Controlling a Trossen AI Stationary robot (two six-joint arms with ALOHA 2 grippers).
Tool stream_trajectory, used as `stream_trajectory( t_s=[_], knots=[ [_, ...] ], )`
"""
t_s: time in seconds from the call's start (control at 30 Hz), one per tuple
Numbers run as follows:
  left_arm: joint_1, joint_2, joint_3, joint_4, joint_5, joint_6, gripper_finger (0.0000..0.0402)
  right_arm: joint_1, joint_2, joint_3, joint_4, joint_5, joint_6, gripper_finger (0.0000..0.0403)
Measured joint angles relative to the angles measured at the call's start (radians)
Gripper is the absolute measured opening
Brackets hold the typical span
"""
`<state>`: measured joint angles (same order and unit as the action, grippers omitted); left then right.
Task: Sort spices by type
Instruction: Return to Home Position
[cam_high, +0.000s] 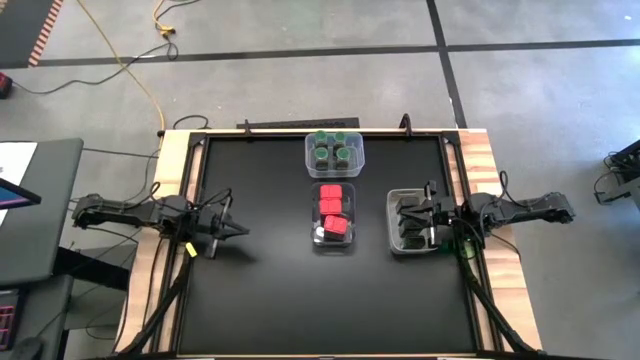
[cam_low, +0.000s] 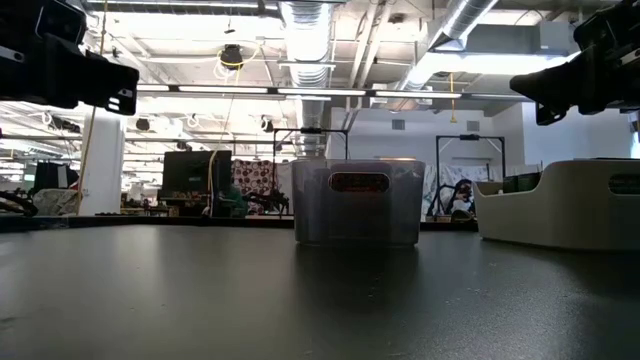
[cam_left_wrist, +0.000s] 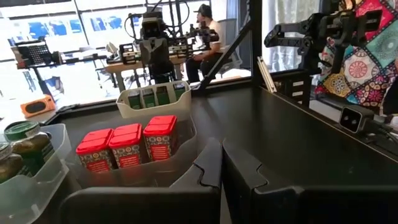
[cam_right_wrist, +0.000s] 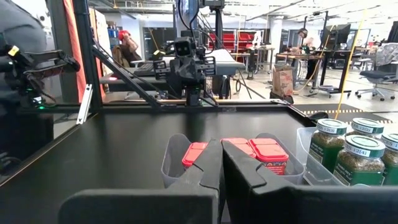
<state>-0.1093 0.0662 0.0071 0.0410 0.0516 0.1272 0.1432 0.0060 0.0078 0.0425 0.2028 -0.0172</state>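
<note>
High view: the sort looks done. green-lidded jars (cam_high: 333, 148) sit in the clear bin (cam_high: 308, 150) near the counter's top edge in this view. red cans (cam_high: 333, 208) are in the middle bin (cam_high: 316, 240) just below it, and dark cans (cam_high: 412, 222) are in the grey bin (cam_high: 392, 225) on the right side. I see nothing loose on the counter (cam_high: 260, 300). left gripper (cam_high: 232, 228) hangs over bare counter, well apart from the bins. right gripper (cam_high: 430, 215) is over the grey bin. My read: all that's left is parking the arms.

Low view: shows only the walls of the middle and grey bins, contents mostly hidden. It does show both arms up off the counter, which top-down can't confirm.

Left wrist view: left gripper (cam_left_wrist: 222, 149) clenched, nothing in it. Three red cans stand side by side, the dark cans are beyond, and the jars are off to one side.

Right wrist view: right gripper (cam_right_wrist: 222, 152) clenched too, empty. Red cans and jars are ahead. The grey bin is out of frame, presumably under the wrist.
</note>
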Motion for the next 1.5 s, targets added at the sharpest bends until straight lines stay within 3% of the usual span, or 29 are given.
stream_trajectory(
  t_s=[0.37,0.63,1.5],
  knots=[
    [0.0,0.0,0.0,-0.002,-0.008,0.0,0.0,0.0,0.0,0.0,0.002,0.0,0.0,0.0036],
    [-0.073,0.0,0.0,-0.004,-0.017,0.0,0.0,0.0,0.0,0.0,0.002,0.0,0.0,0.0036],
    [-0.074,0.0,0.0,-0.004,-0.013,0.0,0.0,0.0,0.0,0.0,0.002,0.0,-0.001,0.0036]
  ],
)
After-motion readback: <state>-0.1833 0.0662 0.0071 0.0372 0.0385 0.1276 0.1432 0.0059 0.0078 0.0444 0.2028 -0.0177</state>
